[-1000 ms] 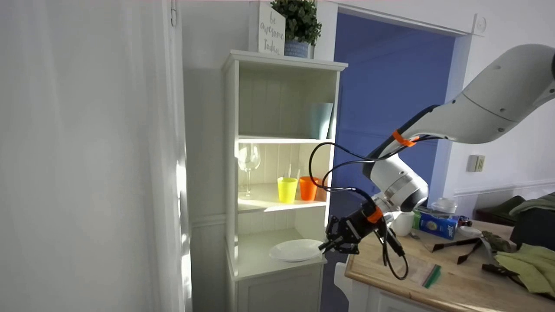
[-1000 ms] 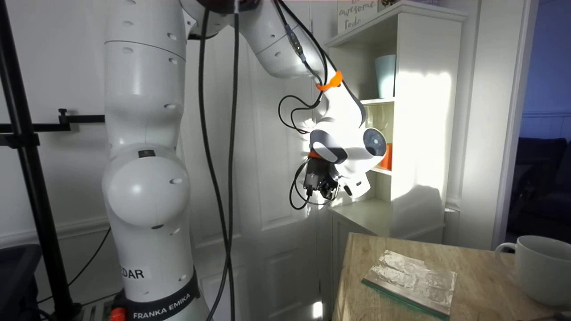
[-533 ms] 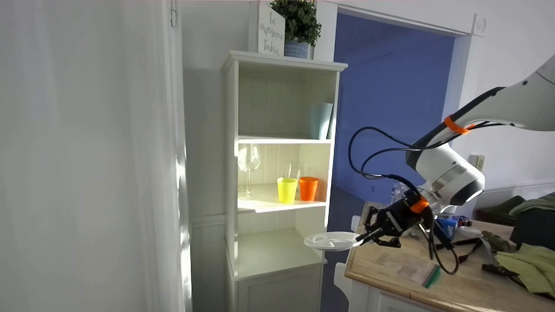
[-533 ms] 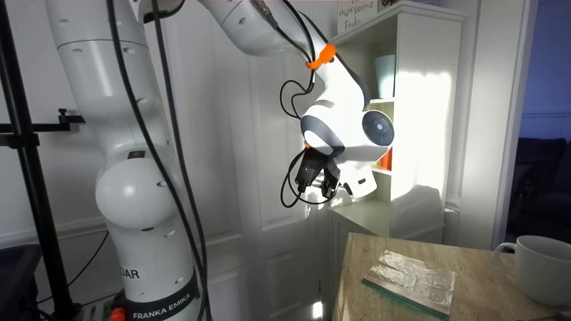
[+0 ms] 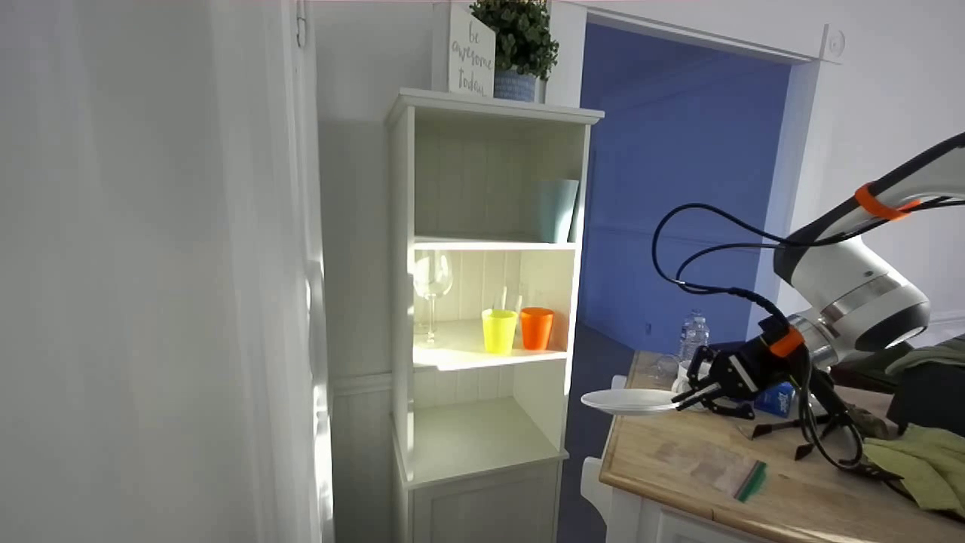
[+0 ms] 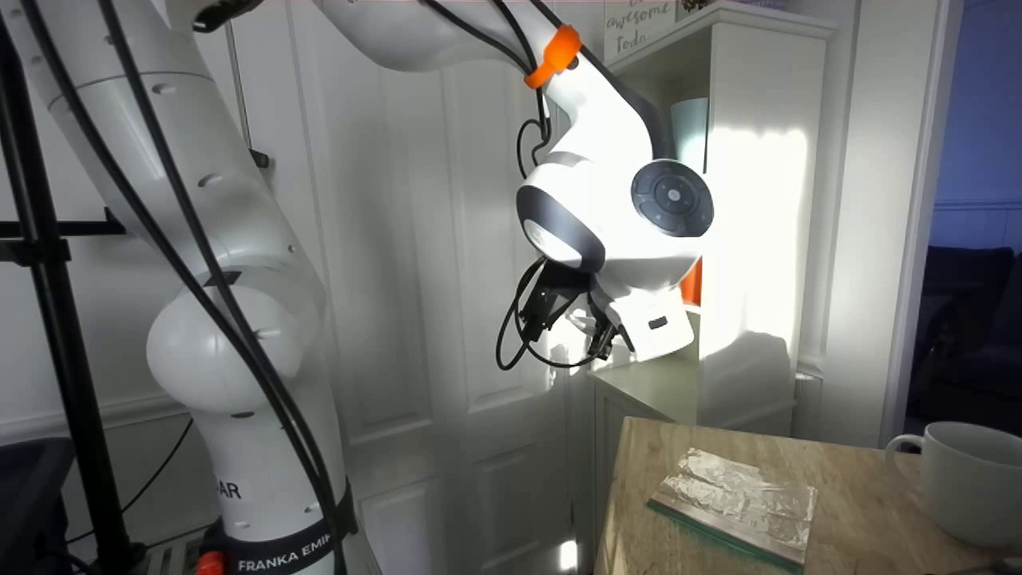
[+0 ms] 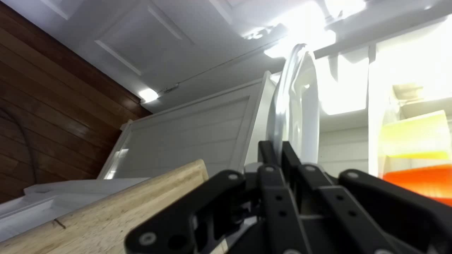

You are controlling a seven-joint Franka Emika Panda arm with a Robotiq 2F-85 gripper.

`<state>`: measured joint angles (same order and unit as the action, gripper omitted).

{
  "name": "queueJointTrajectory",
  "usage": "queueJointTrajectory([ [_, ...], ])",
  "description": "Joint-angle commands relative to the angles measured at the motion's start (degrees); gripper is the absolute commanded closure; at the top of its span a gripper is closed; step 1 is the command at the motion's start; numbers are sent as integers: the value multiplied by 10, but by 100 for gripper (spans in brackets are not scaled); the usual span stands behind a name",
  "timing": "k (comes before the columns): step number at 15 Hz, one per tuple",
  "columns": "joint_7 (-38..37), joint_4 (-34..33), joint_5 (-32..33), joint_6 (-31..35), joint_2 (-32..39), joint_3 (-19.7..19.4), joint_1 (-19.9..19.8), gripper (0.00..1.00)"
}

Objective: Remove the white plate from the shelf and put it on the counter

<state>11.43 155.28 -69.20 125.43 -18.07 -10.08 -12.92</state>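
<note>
The white plate [image 5: 627,402] is in the air in an exterior view, roughly level, between the shelf [image 5: 482,434] and the counter [image 5: 656,452]. My gripper [image 5: 678,403] is shut on its near edge. In the wrist view the fingertips [image 7: 277,150] pinch the rim of the plate [image 7: 307,102], which stands out edge-on. I cannot tell whether the plate is over the counter's edge or short of it. The lowest open shelf board is bare. In an exterior view the arm hides most of the plate, and the shelf [image 6: 762,239] and counter [image 6: 663,447] stand beyond and below.
On the counter lie a clear bag with a green strip [image 5: 724,471], a blue box [image 5: 776,400], a bottle [image 5: 693,335] and a yellow-green cloth [image 5: 916,460]. A white mug [image 6: 970,483] stands there too. A yellow cup [image 5: 499,332], orange cup [image 5: 537,329] and wine glass [image 5: 432,279] are shelved.
One second ago the plate was at the lowest open shelf board. It has come out and up in my gripper, toward the counter. The arm has drawn back from the shelf.
</note>
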Motion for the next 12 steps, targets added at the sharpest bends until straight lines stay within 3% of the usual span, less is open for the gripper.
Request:
queueJointTrajectory([
  [1,-46,29,19,27,-60,-10,-30,98],
  [6,-74,21,13,103,-51,-14,-55,98],
  [12,-114,21,-35,267,-33,0,-41,98],
])
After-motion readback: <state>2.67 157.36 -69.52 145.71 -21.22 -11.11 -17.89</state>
